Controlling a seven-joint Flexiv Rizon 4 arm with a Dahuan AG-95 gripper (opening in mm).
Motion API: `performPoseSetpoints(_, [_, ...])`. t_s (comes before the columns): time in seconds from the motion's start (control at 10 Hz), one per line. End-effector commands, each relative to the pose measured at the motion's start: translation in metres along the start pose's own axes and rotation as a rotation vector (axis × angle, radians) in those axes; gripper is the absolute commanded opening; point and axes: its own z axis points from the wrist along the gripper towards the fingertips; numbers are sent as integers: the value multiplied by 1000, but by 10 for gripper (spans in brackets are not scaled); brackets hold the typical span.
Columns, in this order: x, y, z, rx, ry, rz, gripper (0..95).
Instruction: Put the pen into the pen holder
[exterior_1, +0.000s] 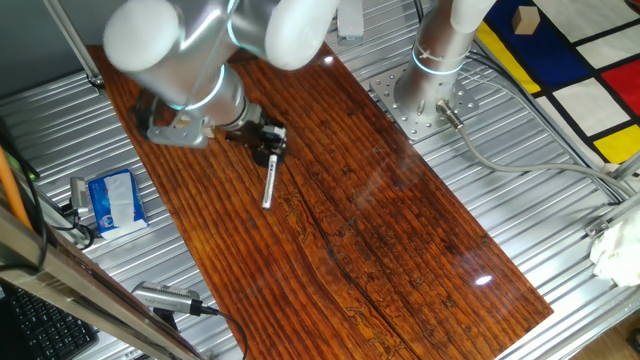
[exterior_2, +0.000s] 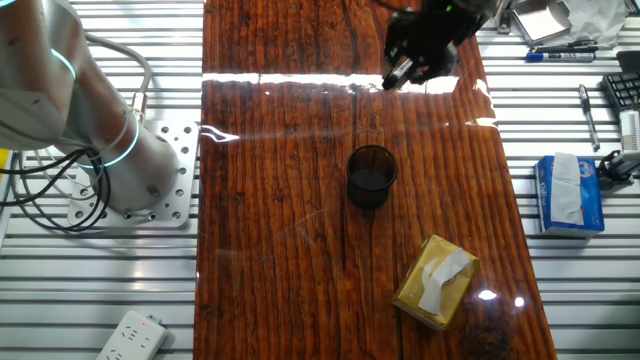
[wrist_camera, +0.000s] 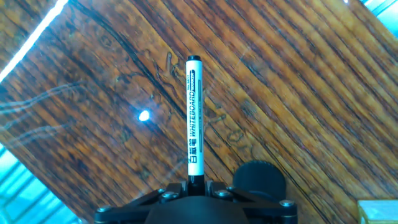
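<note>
gripper: black two-finger gripper on the silver arm, pinching the pen at one end; in the hand view the fingers close on the pen's base
pen: slim white whiteboard pen with black ends, held in the gripper, sticking out roughly level from the fingers, raised off the surface; in the hand view it lies side-on, pointing up the picture, black tip farthest out, "WHITEBOARD" print along the barrel
pen holder: small round black cup, upright on the surface, about mid-board; in the hand view only its dark rim shows, just right of the pen's gripped end
gripper vs holder: in the other fixed view, gripper sits toward the far end of the board, apart from the holder
surface: dark red-brown wood-grain board on ribbed metal table
tan box: tan cardboard tissue box, on the surface near the holder, on the side away from the gripper
blue pack: blue-and-white tissue pack, off the board on the metal table
</note>
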Motion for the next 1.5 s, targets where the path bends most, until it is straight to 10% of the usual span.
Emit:
performPoseSetpoints(0.1, [12, -3, 6, 2, -3, -29, 0])
performPoseSetpoints(1.5, [14, -4, 7, 4, -2, -6, 0])
